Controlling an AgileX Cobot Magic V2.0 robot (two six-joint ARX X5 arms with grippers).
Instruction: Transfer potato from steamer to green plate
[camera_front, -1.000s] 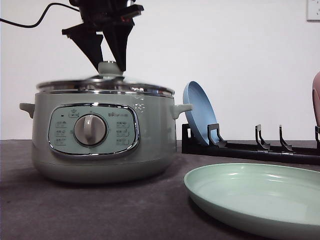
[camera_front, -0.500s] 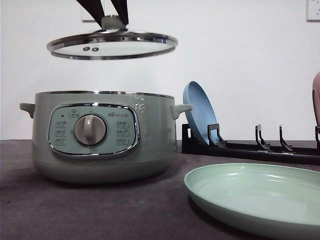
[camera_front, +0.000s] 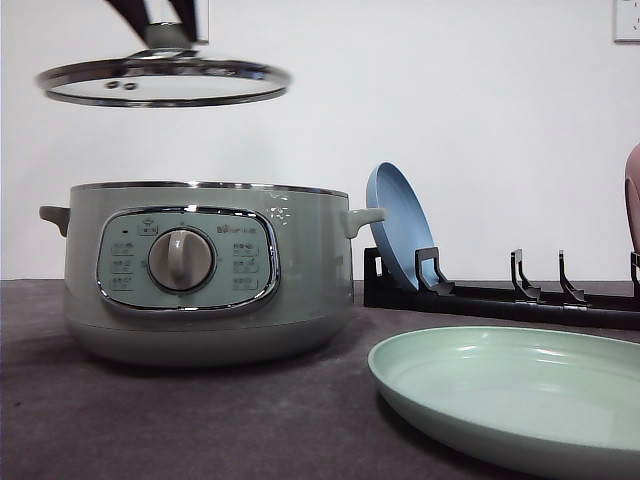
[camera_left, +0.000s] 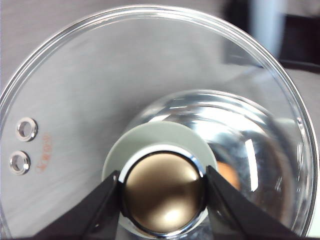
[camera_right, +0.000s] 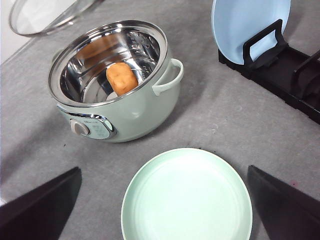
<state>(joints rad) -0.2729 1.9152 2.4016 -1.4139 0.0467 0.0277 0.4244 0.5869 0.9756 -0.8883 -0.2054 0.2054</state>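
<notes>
Left hand (camera_left: 162, 187) with lid (camera_front: 160, 82) now farther left of steamer (camera_front: 200, 270).

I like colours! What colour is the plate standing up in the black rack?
Pale blue. The plate shows best in the right wrist view, upright in the rack.
</notes>
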